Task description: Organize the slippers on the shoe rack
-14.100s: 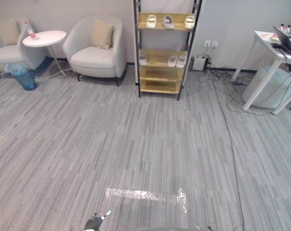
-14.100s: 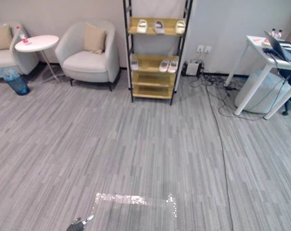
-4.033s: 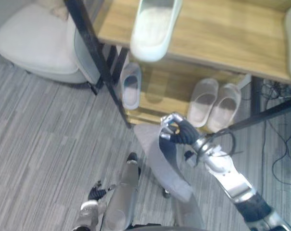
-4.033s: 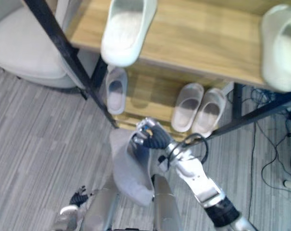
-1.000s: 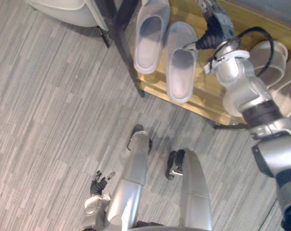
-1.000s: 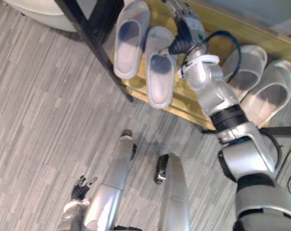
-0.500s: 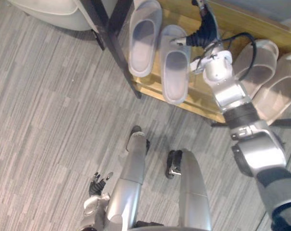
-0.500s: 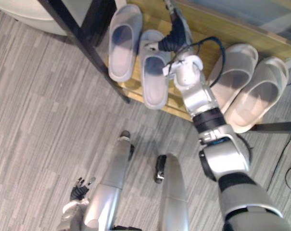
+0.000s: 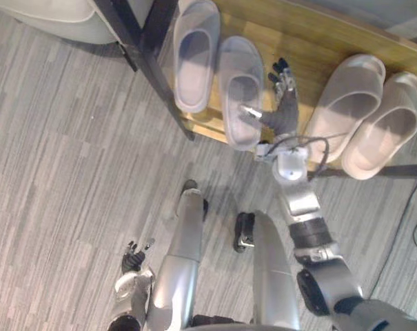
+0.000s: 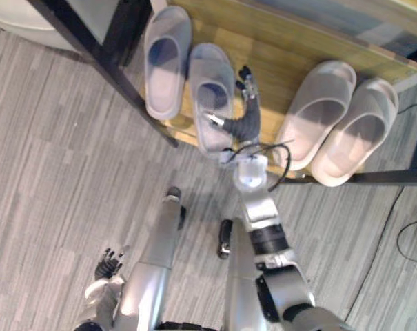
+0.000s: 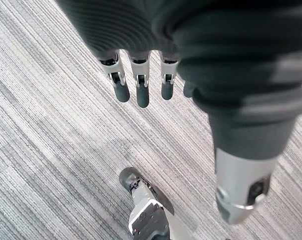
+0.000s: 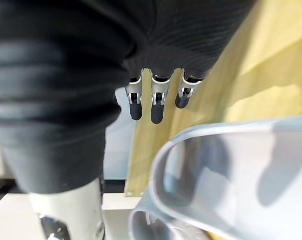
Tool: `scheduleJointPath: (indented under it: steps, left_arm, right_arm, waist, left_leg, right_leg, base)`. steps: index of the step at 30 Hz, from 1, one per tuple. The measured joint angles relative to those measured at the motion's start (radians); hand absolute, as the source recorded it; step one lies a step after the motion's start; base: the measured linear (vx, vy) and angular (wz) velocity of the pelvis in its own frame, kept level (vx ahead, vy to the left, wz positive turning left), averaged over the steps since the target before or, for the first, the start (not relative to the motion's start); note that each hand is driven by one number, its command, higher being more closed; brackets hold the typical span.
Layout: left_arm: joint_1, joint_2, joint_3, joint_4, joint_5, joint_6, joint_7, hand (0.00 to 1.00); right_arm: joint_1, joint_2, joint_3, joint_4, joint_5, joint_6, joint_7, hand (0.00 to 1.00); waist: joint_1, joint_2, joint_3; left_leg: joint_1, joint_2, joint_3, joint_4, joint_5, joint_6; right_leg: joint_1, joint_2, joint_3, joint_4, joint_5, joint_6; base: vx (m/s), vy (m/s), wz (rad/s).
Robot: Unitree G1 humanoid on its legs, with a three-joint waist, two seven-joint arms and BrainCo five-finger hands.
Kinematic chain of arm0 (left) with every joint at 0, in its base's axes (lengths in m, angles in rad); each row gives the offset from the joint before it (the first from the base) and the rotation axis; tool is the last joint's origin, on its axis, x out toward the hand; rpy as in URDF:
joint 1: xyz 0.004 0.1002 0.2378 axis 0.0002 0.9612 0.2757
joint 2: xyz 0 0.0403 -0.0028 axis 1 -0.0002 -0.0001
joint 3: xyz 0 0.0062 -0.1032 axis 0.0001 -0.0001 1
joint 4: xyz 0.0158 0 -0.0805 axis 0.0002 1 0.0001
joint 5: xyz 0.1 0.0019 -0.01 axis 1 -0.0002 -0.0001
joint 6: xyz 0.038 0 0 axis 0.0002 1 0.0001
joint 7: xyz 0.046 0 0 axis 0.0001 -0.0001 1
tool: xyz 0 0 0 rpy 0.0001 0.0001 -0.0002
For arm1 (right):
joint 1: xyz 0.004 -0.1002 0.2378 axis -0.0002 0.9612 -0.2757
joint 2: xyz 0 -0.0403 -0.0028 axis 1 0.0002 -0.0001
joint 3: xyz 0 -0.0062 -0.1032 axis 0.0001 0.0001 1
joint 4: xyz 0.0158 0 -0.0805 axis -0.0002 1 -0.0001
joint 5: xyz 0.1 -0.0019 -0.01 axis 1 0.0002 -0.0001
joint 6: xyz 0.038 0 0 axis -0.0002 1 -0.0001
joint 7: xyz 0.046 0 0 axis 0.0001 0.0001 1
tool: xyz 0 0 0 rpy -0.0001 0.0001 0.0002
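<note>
We are looking down on one wooden shelf (image 9: pixel 311 41) of the shoe rack, its black post (image 9: pixel 140 55) standing at the left end. Two grey slippers are lying side by side at the left end: the outer grey slipper (image 9: pixel 192 55) beside the post, the inner grey slipper (image 9: pixel 240 86) just beside it, near end sticking out over the shelf's front edge. Two pale slippers (image 9: pixel 346 96) are sitting together at the right end.

The right hand (image 9: pixel 285 115) is hovering over the bare board between the two pairs, fingers straight and spread, holding nothing. Its thumb is angling toward the inner grey slipper; we cannot tell whether it is touching.

The left hand (image 9: pixel 131 260) is hanging low over the grey carpet (image 9: pixel 63 172), fingers relaxed and empty.
</note>
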Motion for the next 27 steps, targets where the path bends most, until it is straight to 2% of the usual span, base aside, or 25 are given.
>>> scheduleJointPath:
  steps: [2, 10, 15, 23, 27]
  left_arm:
    - [-0.002, 0.000, 0.001, 0.000, 0.000, 0.003, 0.001, 0.00]
    - [-0.024, -0.005, 0.031, 0.002, 0.000, 0.007, 0.006, 0.00]
    - [-0.052, -0.006, 0.036, 0.003, 0.000, 0.007, 0.005, 0.00]
    - [-0.078, -0.010, 0.036, 0.010, 0.000, 0.006, 0.006, 0.00]
    - [-0.079, -0.011, 0.036, 0.012, 0.000, 0.006, 0.006, 0.00]
  right_arm:
    - [0.037, 0.030, -0.010, 0.000, 0.001, 0.000, -0.007, 0.00]
    - [0.090, 0.057, -0.029, 0.000, 0.003, 0.000, -0.023, 0.00]
    - [0.093, 0.078, -0.036, 0.012, 0.075, -0.001, -0.004, 0.00]
    - [0.018, 0.074, -0.039, 0.091, 0.211, -0.040, 0.017, 0.00]
    - [-0.043, 0.076, -0.039, 0.138, 0.316, -0.054, 0.020, 0.00]
  waist:
    - [0.000, 0.000, 0.003]
    - [-0.002, 0.000, 0.004]
    - [-0.002, 0.000, 0.004]
    - [-0.001, 0.005, 0.007]
    - [0.000, 0.007, 0.008]
  left_leg:
    - [0.009, 0.000, 0.000, 0.000, 0.000, -0.001]
    - [0.011, 0.004, 0.007, 0.000, -0.001, 0.001]
    - [0.011, 0.005, 0.011, 0.002, -0.007, 0.011]
    - [0.008, 0.002, 0.011, 0.003, -0.008, 0.013]
    - [0.006, 0.000, 0.012, 0.004, -0.008, 0.013]
  right_leg:
    - [0.012, -0.001, -0.001, -0.002, 0.000, 0.000]
    - [0.012, -0.001, 0.004, -0.006, 0.000, 0.001]
    - [0.012, -0.001, 0.008, -0.006, 0.000, 0.002]
    - [0.010, -0.004, 0.006, -0.005, -0.001, 0.003]
    - [0.008, -0.006, 0.005, -0.003, -0.002, 0.004]
  base:
    - [0.02, 0.041, 0.02]
    - [0.01, 0.045, -0.02]
    - [0.00, 0.042, -0.02]
    - [0.01, 0.029, 0.00]
    - [0.00, 0.000, 0.00]
